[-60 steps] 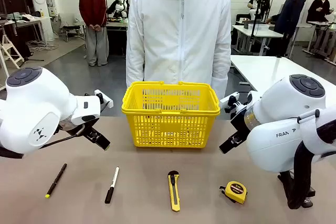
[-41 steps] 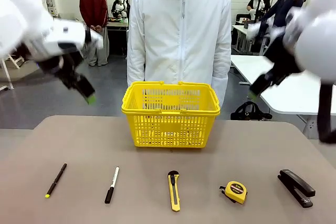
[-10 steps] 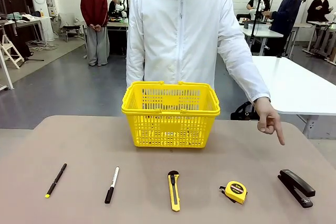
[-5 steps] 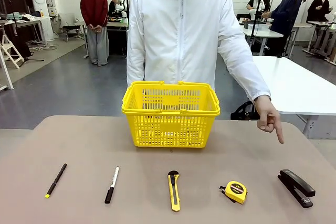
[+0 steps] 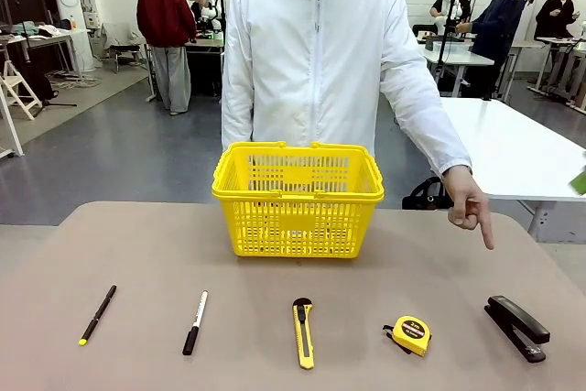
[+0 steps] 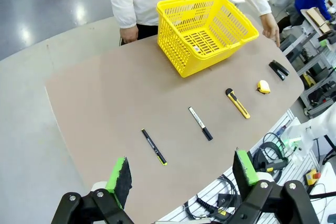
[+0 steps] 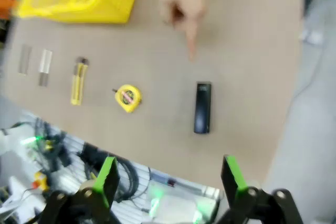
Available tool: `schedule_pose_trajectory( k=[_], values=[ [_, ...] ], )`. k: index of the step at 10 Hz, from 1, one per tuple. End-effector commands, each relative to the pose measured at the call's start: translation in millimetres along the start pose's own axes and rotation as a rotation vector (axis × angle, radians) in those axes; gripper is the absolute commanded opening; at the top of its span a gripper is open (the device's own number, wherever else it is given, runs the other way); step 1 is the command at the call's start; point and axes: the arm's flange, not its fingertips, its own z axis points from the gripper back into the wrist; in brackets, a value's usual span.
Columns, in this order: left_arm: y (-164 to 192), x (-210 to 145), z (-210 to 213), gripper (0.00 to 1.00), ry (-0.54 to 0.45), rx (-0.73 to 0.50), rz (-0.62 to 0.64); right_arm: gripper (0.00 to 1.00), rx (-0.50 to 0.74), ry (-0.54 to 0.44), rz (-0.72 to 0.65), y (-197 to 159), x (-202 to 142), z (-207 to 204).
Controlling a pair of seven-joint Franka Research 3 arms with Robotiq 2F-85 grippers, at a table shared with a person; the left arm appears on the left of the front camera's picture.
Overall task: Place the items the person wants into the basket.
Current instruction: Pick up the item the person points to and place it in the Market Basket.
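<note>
1. Person [image 5: 316, 52] in a white hooded jacket stands at the far side of the table [image 5: 137, 254], directly behind the yellow basket [image 5: 298, 226].
2. Basket: upright on the far-middle part of the table, handles folded down on the rim.
3. Row of tools along the near edge, from the robot's left: black pen [image 5: 97, 314] with a yellow tip, marker [image 5: 194, 322], utility knife [image 5: 303, 333], tape measure [image 5: 411, 334], black stapler [image 5: 517, 327]. None touches another, and all lie well apart from the basket.
4. Marker: lies flat between pen and knife, black cap toward the robot's side, white barrel toward the basket.
5. Tape measure: lies on the table between knife and stapler, touching neither.
6. Person's pointing hand [image 5: 469, 208]: held over the table's right end, index finger stretched downward and the other fingers curled in. It grasps nothing. The right wrist view has the fingertip aimed toward the stapler end of the row.
7. Left gripper [image 6: 182, 170]: high above the table, jaws spread wide, nothing between the green pads.
8. Right gripper [image 7: 169, 173]: also high above the table, jaws spread wide and holding nothing; this view is blurred.
</note>
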Motion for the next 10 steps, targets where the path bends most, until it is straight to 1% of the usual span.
schedule_pose_trajectory(
  k=[1, 2, 3, 4, 6, 7, 8, 10],
  values=[
    [1.1, -0.5, 2.1, 1.00, 0.003, -0.005, -0.013, 1.00, -0.076, 0.191, -0.050, 9.1, 21.5, -3.9],
    [1.1, -0.5, 2.1, 1.00, 0.003, -0.005, -0.013, 1.00, -0.110, 0.236, -0.058, 8.7, 24.9, -29.7],
    [1.1, -0.5, 2.1, 1.00, 0.003, -0.005, -0.013, 1.00, -0.180, 0.225, -0.063, 4.3, 26.1, -57.2],
    [1.1, -0.5, 2.1, 1.00, 0.003, -0.005, -0.013, 1.00, -0.189, 0.222, -0.047, 1.5, 23.5, -76.7],
    [1.1, -0.5, 2.1, 1.00, 0.003, -0.005, -0.013, 1.00, -0.195, 0.165, 0.025, -1.5, 10.6, -110.9],
    [1.1, -0.5, 2.1, 1.00, 0.003, -0.005, -0.013, 1.00, -0.193, 0.188, 0.053, -5.2, 3.8, -137.1],
    [1.1, -0.5, 2.1, 1.00, 0.003, -0.005, -0.013, 1.00, -0.167, 0.218, 0.061, -11.1, 2.2, -158.0],
    [1.1, -0.5, 2.1, 1.00, 0.003, -0.005, -0.013, 1.00, -0.120, 0.285, 0.056, -20.6, 3.2, -191.2]
  ],
)
